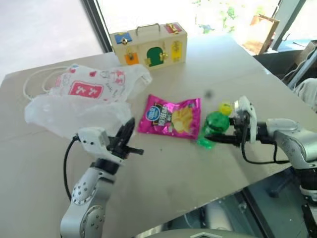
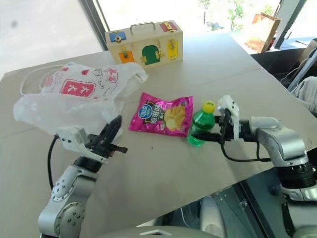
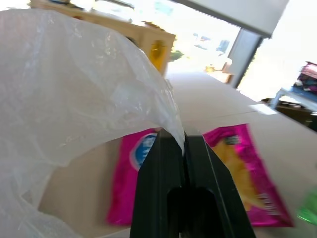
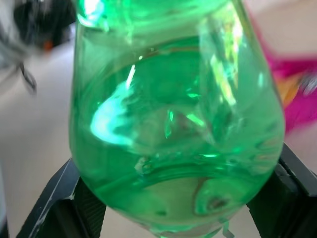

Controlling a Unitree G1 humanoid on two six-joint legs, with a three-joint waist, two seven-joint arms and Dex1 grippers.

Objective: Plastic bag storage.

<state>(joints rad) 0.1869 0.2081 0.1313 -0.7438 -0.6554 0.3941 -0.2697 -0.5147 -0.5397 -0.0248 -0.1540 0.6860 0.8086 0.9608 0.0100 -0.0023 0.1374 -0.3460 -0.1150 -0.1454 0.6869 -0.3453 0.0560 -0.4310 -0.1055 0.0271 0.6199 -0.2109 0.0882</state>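
**Left gripper pinching bag edge, right gripper around green bottle**

Left gripper (image 2: 115, 134) sits lower left of the head view, fingers clamped together on a fold of the plastic bag (image 2: 79, 96). Left wrist view confirms it: film edge caught between the two black fingers (image 3: 158, 183), jaws fully closed on it.

Bag spreads across the left side of the table (image 2: 163, 183), upper part with the red square logo lying flat, lower translucent part bunched up and lifted at the pinch point. A white cord (image 2: 29, 77) loops at the table's far left edge, just beside the bag.

Right gripper (image 2: 210, 135) at centre right, pointing toward frame left, fingers either side of the green bottle (image 2: 200, 124). Right wrist view has the bottle body between both fingers; cannot tell if the pads are pressing or just bracketing it. Bottle has a yellow cap and looks tilted.

Magenta chip packet (image 2: 161, 115) lies flat mid-table, between bag and bottle, touching or nearly touching the bottle.

Wooden latch box (image 2: 144, 43) stands at top centre, just behind the bag
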